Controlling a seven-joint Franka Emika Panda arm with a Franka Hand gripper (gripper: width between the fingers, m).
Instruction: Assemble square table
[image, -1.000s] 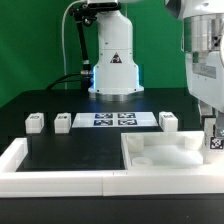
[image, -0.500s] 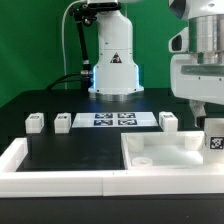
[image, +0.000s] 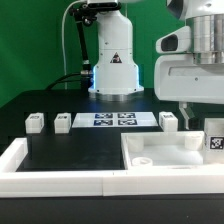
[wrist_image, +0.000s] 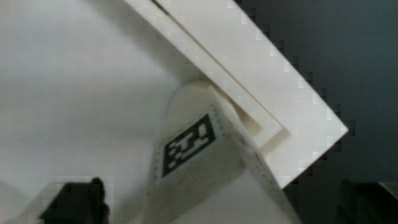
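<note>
Your claw (wrist_image: 221, 203) has turned in place by the tagged leg (image: 213, 138) over the last second. Its jaws are spread wide and hold nothing. The leg sits at the square table top's (image: 160, 158) near corner, on the exterior view's right. The other legs (image: 62, 122) lie loose on the surface (image: 70, 150) by the marker board (image: 112, 119).

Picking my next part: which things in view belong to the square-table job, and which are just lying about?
Job: table top; tagged leg by its edge; far-left leg; second leg; third leg; open tool.
Not part of it: marker board; rim bars; robot base.
</note>
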